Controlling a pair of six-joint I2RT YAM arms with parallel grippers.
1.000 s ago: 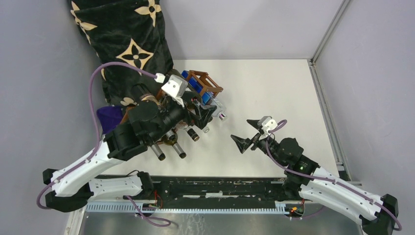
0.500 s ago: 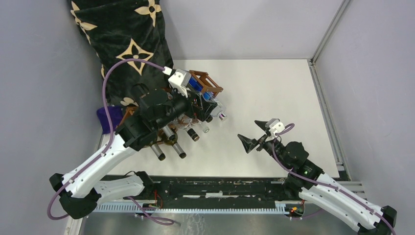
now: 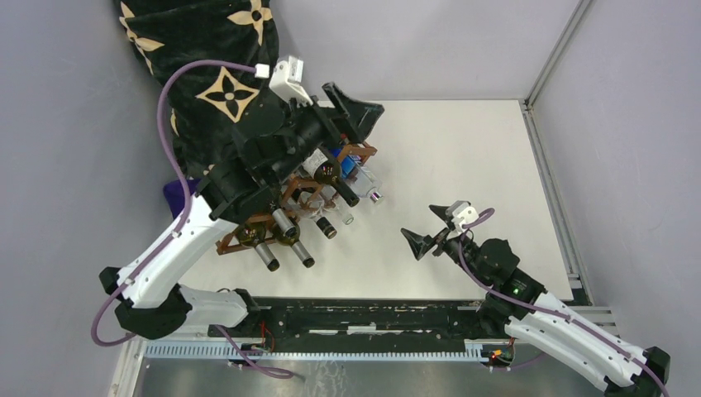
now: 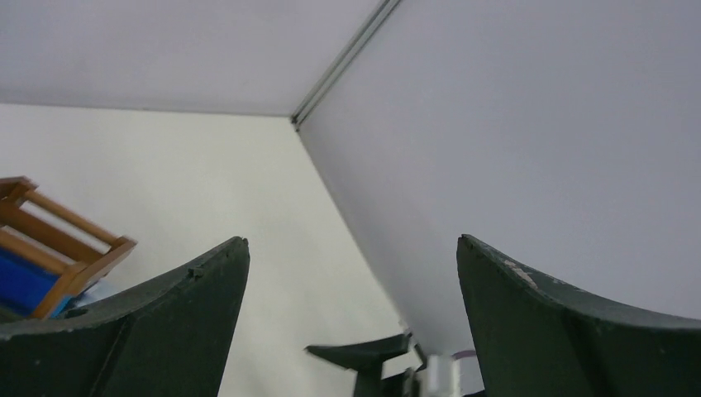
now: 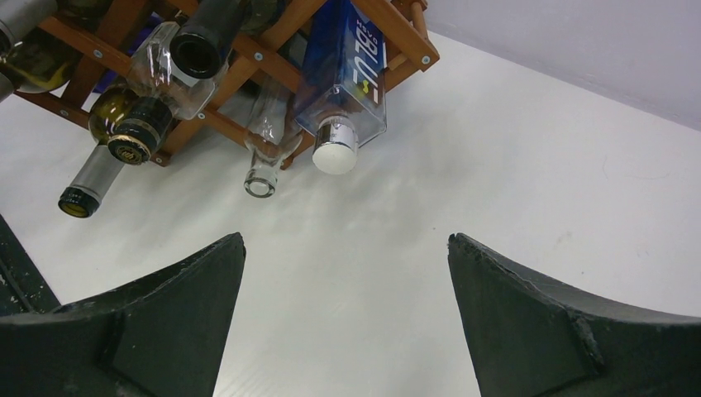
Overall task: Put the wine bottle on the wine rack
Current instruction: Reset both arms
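Gaping wide with nothing between its fingers, the left gripper (image 4: 352, 241) hangs in the air above the wine rack (image 5: 402, 31) and points toward the far right corner of the table (image 3: 463, 149). The right gripper (image 5: 345, 237) is spread just as wide and just as empty. It hovers low over the bare table toward the near edge, right of the middle, and faces the rack's open end.

The rack stands by the left edge, about midway between the near and far edges. Several bottles lie in its cells with their necks pointing out toward the right gripper. Among them are a dark-mouthed wine bottle (image 5: 196, 54), a gold-foiled bottle (image 5: 132, 136), a clear bottle (image 5: 266, 141) and a square blue bottle (image 5: 347, 66) with a white cap. I cannot tell which of them is the one the task means.

No bottle lies loose on the table in any view, and neither gripper carries one, so the placing looks done. What seems left is only to draw the left arm clear of the rack without brushing the necks.

The table is plain white with a metal rail (image 3: 546, 165) along its right edge. Grey walls close it in, and a black cloth (image 3: 207, 50) with tan flowers hangs over the far left corner.
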